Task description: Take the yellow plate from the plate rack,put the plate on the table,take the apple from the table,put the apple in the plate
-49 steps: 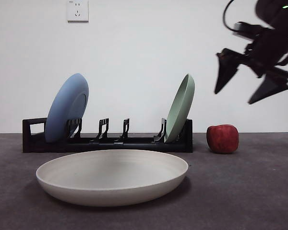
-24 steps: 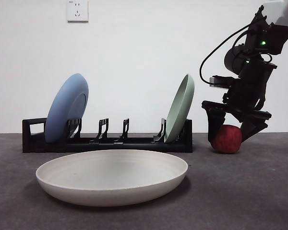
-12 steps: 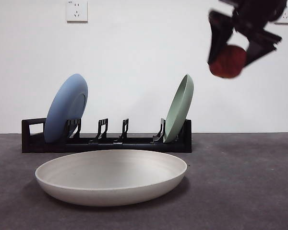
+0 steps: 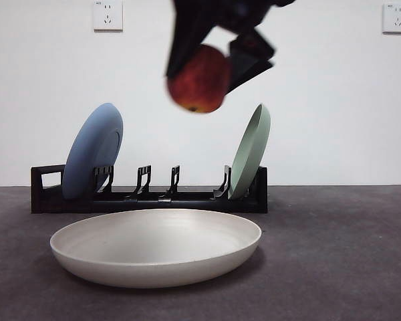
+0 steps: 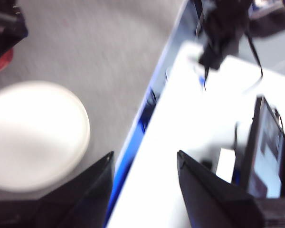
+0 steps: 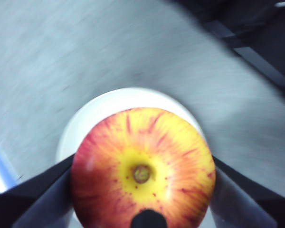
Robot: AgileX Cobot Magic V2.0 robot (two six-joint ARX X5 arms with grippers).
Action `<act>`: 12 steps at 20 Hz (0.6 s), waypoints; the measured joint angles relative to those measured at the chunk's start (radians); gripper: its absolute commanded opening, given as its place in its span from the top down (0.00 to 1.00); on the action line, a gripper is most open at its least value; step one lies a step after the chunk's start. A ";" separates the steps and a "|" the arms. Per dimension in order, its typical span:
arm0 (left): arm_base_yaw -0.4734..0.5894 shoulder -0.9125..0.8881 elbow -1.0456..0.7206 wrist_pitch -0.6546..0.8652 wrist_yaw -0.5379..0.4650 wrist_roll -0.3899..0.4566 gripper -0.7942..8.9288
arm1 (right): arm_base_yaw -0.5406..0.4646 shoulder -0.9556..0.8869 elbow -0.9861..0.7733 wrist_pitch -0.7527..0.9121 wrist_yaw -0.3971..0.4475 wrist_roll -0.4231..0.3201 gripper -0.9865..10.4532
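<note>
The right gripper (image 4: 210, 63) holds the apple (image 4: 199, 79) tight between its two jaws, high up in the air. In the right wrist view the apple (image 6: 142, 168) fills the space between the jaws, and the plate (image 6: 128, 102) shows right under it, partly hidden by the fruit.

The plate (image 4: 156, 246) lies flat on the table (image 4: 341, 267), near the front and a little to the left. The rack (image 4: 147, 194) stands farther back, with a blue plate (image 4: 92, 150) at its left end and a green plate (image 4: 250, 150) at its right end.

What matters most is this: the plate is straight below the apple, with a big gap of air between them. The apple hangs just a bit right of the plate's middle. So the next move looks like going down, maybe a touch to the left.

The left gripper (image 5: 145, 164) is empty, with its jaws apart. It waits off to the side, so the right arm is the one in place for the drop.
</note>
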State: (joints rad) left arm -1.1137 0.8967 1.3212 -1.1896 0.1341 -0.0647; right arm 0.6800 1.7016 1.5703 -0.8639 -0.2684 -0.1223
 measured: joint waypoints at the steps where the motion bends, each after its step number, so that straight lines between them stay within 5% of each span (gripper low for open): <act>1: 0.000 0.000 0.000 -0.023 0.001 0.000 0.69 | 0.022 0.022 0.000 0.000 0.000 -0.002 0.92; 12: 0.000 0.000 0.000 -0.089 0.001 0.003 0.69 | 0.133 0.237 -0.080 0.098 0.047 0.000 0.92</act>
State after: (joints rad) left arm -1.1137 0.8967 1.3212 -1.2781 0.1349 -0.0616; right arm 0.8131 1.9381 1.4899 -0.7654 -0.2214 -0.1226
